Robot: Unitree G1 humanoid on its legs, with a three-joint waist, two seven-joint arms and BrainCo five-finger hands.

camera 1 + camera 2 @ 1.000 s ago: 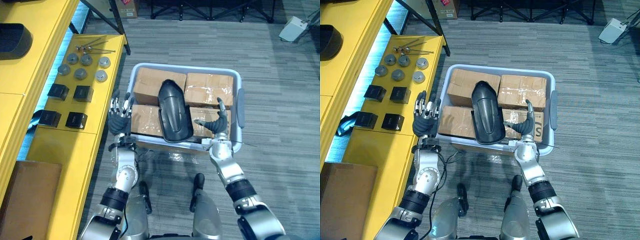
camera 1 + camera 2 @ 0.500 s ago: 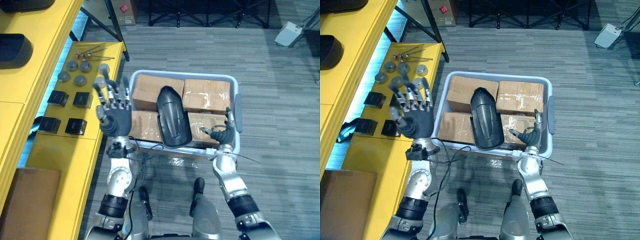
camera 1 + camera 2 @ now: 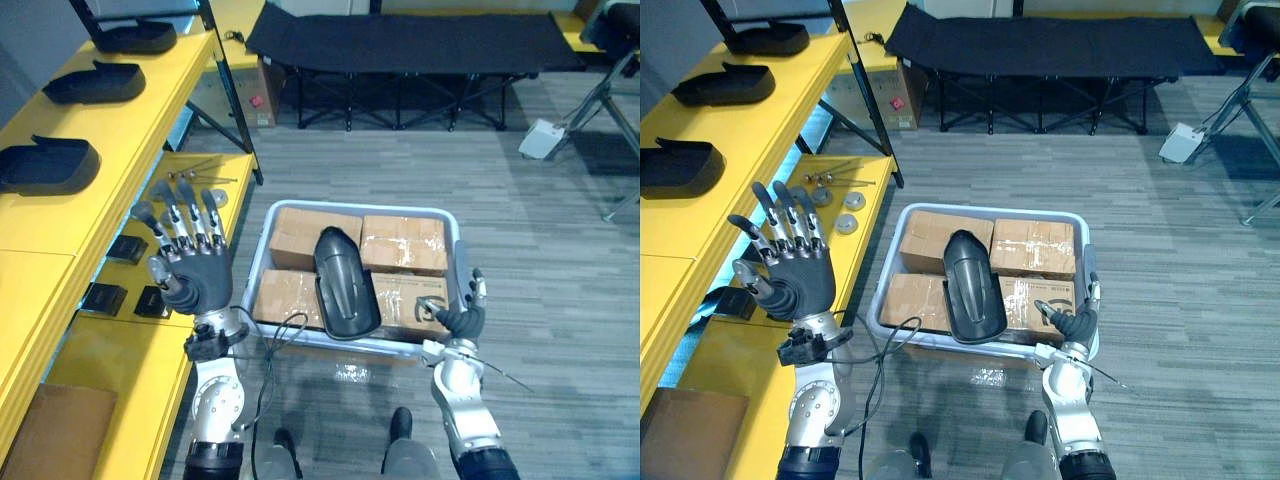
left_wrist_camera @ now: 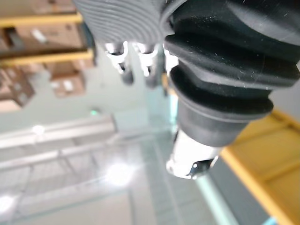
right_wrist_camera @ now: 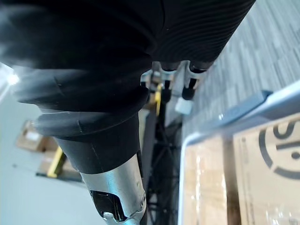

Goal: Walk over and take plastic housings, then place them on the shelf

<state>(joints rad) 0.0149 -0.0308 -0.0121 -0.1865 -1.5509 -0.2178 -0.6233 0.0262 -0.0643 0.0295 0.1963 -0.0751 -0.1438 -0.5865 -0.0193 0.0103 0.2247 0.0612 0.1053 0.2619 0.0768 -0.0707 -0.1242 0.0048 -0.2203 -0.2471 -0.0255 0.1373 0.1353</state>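
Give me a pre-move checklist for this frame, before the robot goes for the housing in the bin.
1. The plastic housing lies on the cardboard boxes in the bin, free to lift: ok.
2. The left hand open, holding nothing, up beside the bin's left wall: ok.
3. The right hand open, holding nothing, by the bin's near right corner: ok.
4. The right hand clear of the bin's rim: cannot tell.
5. A hand on the plastic housing: not ok, neither touches it.
6. Bare space on the yellow shelf beside the shelved housings: ok.
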